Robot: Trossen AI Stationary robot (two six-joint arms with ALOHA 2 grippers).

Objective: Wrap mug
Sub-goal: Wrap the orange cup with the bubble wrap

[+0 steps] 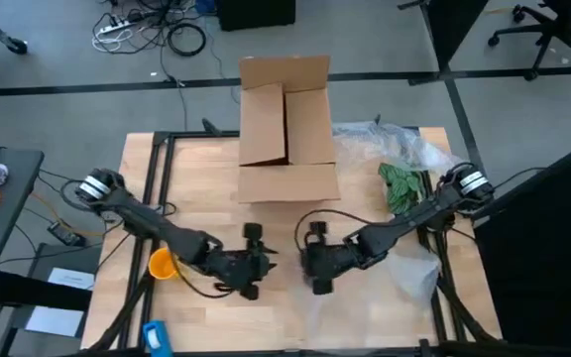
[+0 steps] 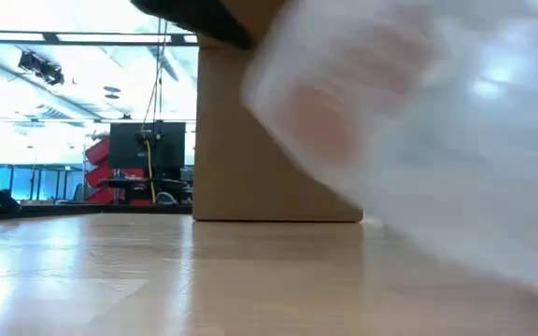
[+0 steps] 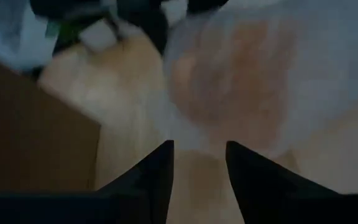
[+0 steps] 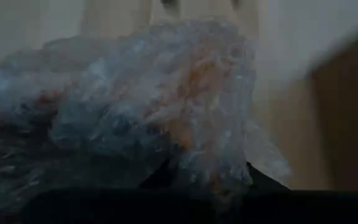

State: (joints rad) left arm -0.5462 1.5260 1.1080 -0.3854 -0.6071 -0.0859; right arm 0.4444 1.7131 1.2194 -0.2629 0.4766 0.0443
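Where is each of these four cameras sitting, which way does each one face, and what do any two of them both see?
High view: above the table, looking straight down; both arms, the left gripper, the right gripper, the cardboard box and the mug.
Low view: at table-top height, facing the box; clear plastic sheet close in front.
Left wrist view: past its own open fingers toward the sheet.
Right wrist view: its gripper shut on bunched sheet.
Shared: the sheet shows in the low and both wrist views.
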